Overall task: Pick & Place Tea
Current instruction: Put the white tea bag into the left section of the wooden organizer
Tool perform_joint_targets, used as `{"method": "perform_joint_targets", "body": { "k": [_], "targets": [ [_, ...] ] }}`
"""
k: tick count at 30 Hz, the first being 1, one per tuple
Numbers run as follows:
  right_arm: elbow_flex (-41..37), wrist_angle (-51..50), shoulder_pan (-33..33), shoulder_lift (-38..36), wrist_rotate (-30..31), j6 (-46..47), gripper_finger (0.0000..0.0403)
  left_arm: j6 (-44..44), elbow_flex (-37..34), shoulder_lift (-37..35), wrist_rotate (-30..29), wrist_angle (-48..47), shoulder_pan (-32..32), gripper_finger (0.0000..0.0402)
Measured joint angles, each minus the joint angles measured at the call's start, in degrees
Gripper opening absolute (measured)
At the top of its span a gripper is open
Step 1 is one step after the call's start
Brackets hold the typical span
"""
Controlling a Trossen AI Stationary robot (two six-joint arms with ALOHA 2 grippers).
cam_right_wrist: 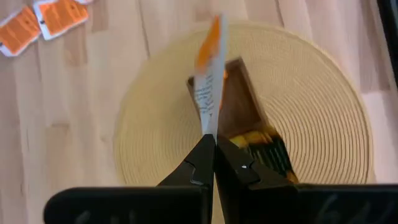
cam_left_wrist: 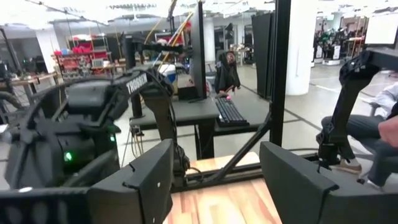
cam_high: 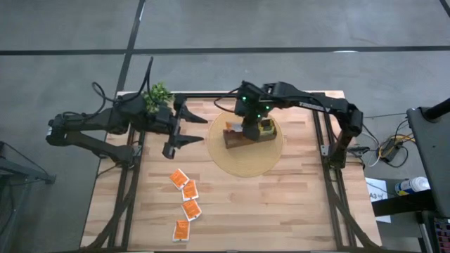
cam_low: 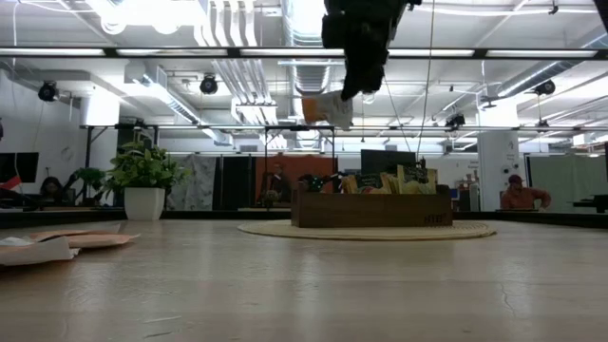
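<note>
My right gripper [cam_right_wrist: 214, 148] is shut on an orange-and-white tea sachet [cam_right_wrist: 208, 74], above the brown wooden box [cam_high: 247, 138] on the round woven mat [cam_high: 246, 163]. The low view shows the sachet [cam_low: 329, 108] hanging below that gripper [cam_low: 359, 87], well above the box [cam_low: 370, 207], which has yellow and dark sachets in one compartment [cam_right_wrist: 261, 146]. Several more orange-and-white sachets [cam_high: 186, 200] lie flat on the table's near left part. My left gripper [cam_high: 188, 128] stands open, level, at the far left beside the mat, with nothing between its fingers. My right gripper pinches the sachet's one edge [cam_right_wrist: 211, 127] between its two fingertips. The fingers slant down from above. The sachet sticks out beyond the fingertips, edge-on in the wrist view, lifted clear and hanging over the box's empty end [cam_right_wrist: 233, 93].
A potted plant [cam_high: 157, 95] stands at the table's far left corner, next to the left arm. Black frame rails run along the table's left [cam_high: 130, 190] and right [cam_high: 336, 190] sides. Bare wood [cam_high: 281, 211] lies near the front, right of the loose sachets.
</note>
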Motion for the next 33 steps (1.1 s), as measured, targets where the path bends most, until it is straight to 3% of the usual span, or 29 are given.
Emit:
{"method": "perform_joint_targets", "body": {
  "k": [10,20,29,33],
  "targets": [
    [3.97,-0.46,0.09,1.73,1.31,-2.01,0.0008,-0.02,0.0,0.11,-0.02,-2.55,0.0,0.0233],
    [3.01,1.63,2.16,-6.58,-4.08,-7.14,0.0008,-1.87,0.02,0.9,-4.0,-4.56,-0.02,0.0233],
    [2.64,0.04,6.36,-7.26,-3.23,-7.94,0.0008,-3.32,2.86,8.91,-4.42,-5.65,0.04,0.0233],
    [2.24,-0.3,7.53,-7.22,-0.8,-7.36,0.0008,-3.6,9.99,14.49,-6.95,-16.41,0.04,0.0233]
  ]
}}
